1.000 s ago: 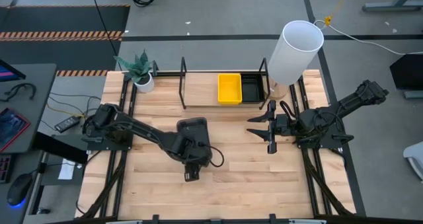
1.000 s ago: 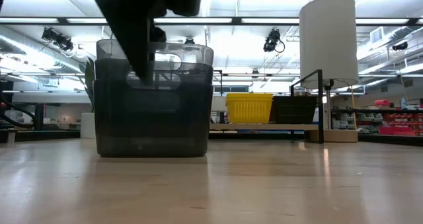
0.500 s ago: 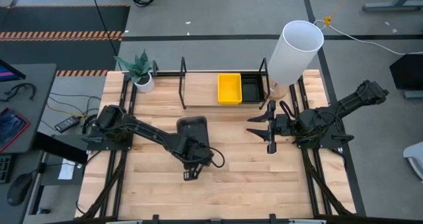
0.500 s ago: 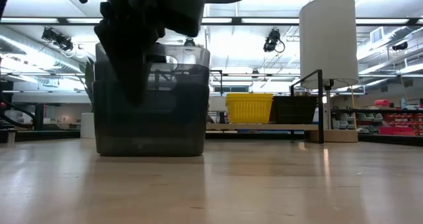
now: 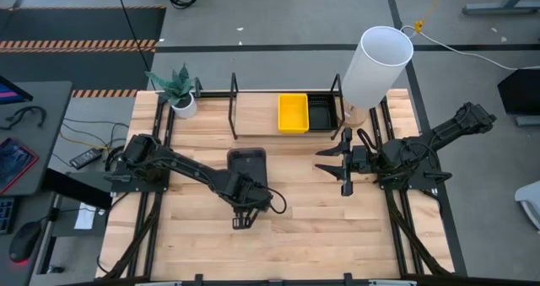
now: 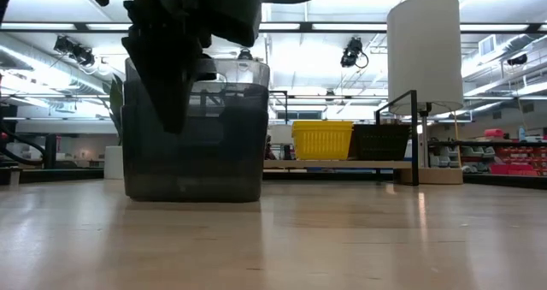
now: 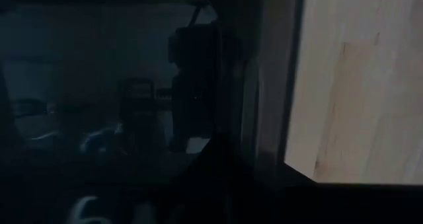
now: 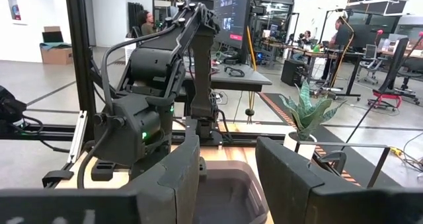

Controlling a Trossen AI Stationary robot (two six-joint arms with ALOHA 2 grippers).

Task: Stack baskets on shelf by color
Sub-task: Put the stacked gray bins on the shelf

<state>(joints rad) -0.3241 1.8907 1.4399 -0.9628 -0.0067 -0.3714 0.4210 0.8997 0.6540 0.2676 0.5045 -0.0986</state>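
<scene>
Smoky grey baskets [image 5: 246,161], nested one in another, stand on the table's middle with their bottom on the wood [image 6: 205,153]. My left gripper [image 5: 246,185] hangs over their near wall, shut on it [image 6: 171,110]. On the shelf [image 5: 234,109] at the far edge, a yellow basket [image 5: 293,113] and a black basket [image 5: 321,111] sit side by side. To the right of the grey baskets my right gripper [image 5: 344,164] hovers open, its fingers [image 8: 175,178] pointing toward the grey baskets [image 8: 225,197]. My left gripper holds the grey baskets by the upper part of their near wall [image 6: 218,93], coming from above with fingers pointing down. One finger [image 6: 167,93] shows outside the wall; the other is hidden behind it. The baskets stand upright on the table.
A tall white cylinder [image 5: 375,67] stands at the shelf's right end, and a potted plant [image 5: 179,92] at the far left. The shelf's left bays [image 5: 257,113] hold nothing. Bare wood lies near the table's front edge [image 5: 278,252].
My left gripper has shut on the grey baskets' near wall and settled a little lower over it. The baskets stand about where they were. My right arm has kept still.
</scene>
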